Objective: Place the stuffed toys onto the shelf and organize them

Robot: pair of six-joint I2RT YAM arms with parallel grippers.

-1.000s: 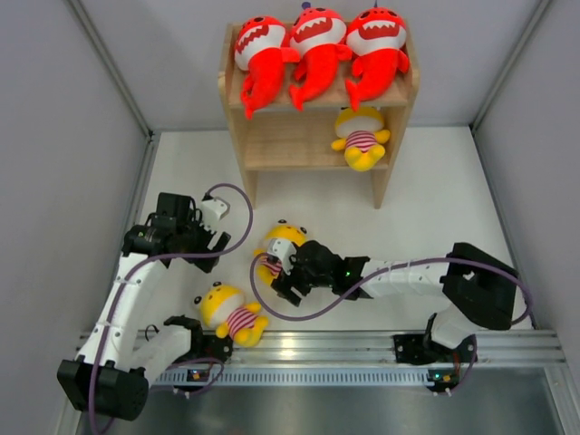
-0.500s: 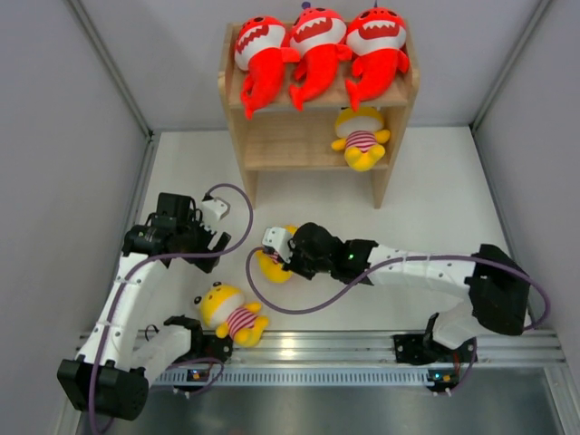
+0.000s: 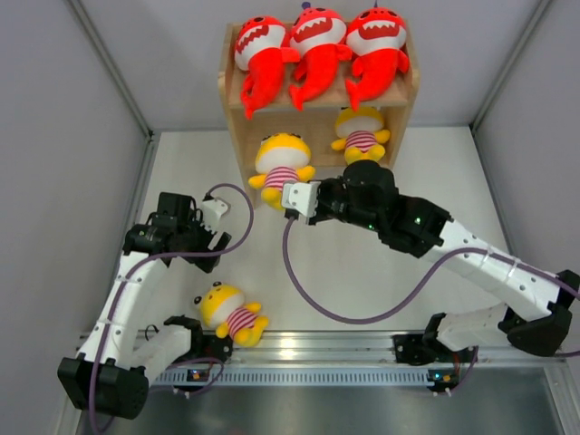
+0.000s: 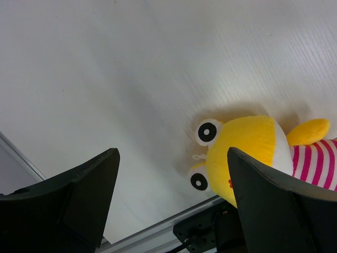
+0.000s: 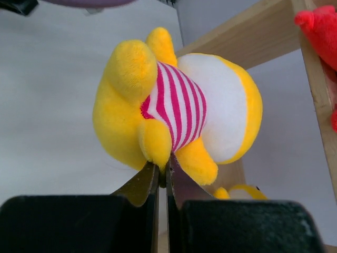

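Observation:
Three red sharks (image 3: 313, 45) lie side by side on the top tier of the wooden shelf (image 3: 394, 177). One yellow striped toy (image 3: 361, 136) sits on the lower tier at the right. My right gripper (image 3: 290, 188) is shut on a fold at the bottom of a second yellow toy (image 3: 281, 161) and holds it up in front of the lower tier's left half. In the right wrist view the right gripper (image 5: 163, 169) pinches this toy (image 5: 174, 105) by its lower edge. A third yellow toy (image 3: 231, 314) lies on the table. My left gripper (image 3: 201, 243) hangs open above and beside it.
Grey walls close in the white table on both sides. A metal rail (image 3: 362, 343) runs along the near edge. The left wrist view shows the lying toy's head (image 4: 247, 150) beside the right finger (image 4: 279, 205), close to that rail. A purple cable (image 3: 308, 290) loops over the table.
My right gripper closed on the yellow toy on the table, lifted it and carried it back to the front of the shelf's lower tier. The left arm stayed still.

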